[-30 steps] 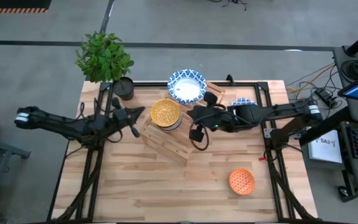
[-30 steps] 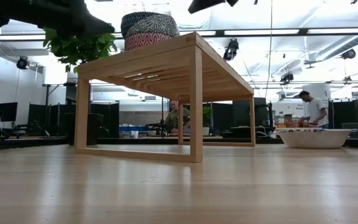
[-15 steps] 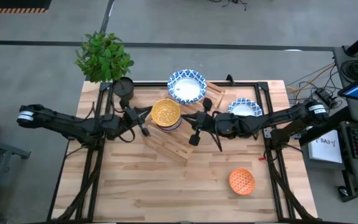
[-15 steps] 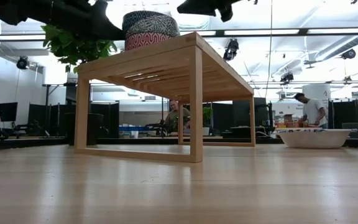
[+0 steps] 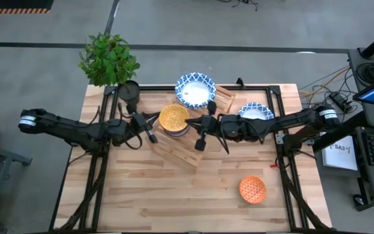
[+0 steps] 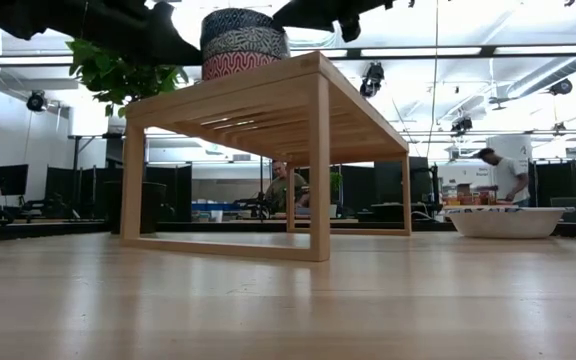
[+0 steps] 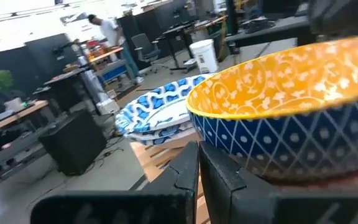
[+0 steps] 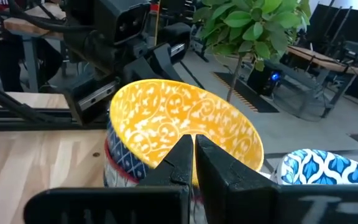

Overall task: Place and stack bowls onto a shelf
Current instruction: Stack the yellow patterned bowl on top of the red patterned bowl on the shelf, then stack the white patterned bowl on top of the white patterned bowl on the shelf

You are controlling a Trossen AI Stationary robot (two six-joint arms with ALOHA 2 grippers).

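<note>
A stack of small bowls (image 6: 243, 40) stands on the light wooden shelf (image 5: 180, 151), with the mustard-yellow bowl (image 5: 173, 117) tilted on top. A white bowl with a blue rim (image 5: 195, 90) sits on the shelf's far end. Another (image 5: 255, 112) rests on the table to the right, and the orange bowl (image 5: 252, 189) lies near the front right. My left gripper (image 5: 154, 120) is shut at the stack's left side. My right gripper (image 5: 190, 123) is shut at its right side. My left gripper (image 7: 198, 155) points level from the table's left, its shut fingertips beside the yellow bowl's blue outer wall (image 7: 229, 140); I cannot tell whether they touch it. My right gripper (image 8: 193, 146) comes from the table's right with shut fingertips at the yellow bowl's near rim (image 8: 166, 155). Its own fingers hide the contact. The bowl sits tilted on the stack.
A leafy plant (image 5: 109, 57) and its dark pot (image 5: 129, 92) stand at the table's far left corner. Bare tabletop (image 5: 141, 188) lies in front of the shelf. People and desks show in the room beyond the table.
My right gripper has moved left toward the stack and turned level at the yellow bowl. My left gripper has moved right, up to the stack's other side. The top bowl has tipped and risen a little on the stack.
</note>
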